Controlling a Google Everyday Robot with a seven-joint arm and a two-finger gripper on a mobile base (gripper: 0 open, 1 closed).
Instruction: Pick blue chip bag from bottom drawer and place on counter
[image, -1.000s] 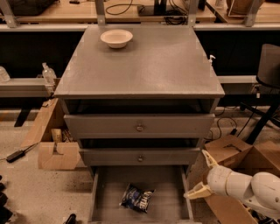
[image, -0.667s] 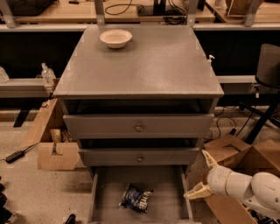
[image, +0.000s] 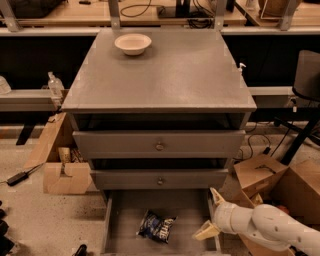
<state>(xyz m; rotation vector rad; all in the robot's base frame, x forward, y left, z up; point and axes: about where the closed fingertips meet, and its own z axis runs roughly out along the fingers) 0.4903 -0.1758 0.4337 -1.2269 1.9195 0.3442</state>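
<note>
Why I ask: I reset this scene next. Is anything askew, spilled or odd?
Nothing looks spilled or broken. The blue chip bag lies crumpled and skewed on the floor of the open bottom drawer. The tool, open, hovers by that drawer's right wall. A bowl sits upright on the counter.

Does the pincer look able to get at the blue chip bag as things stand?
Probably yes: the bottom drawer is pulled open, nothing covers the blue chip bag, and the open pincer hovers at the drawer's right wall.
</note>
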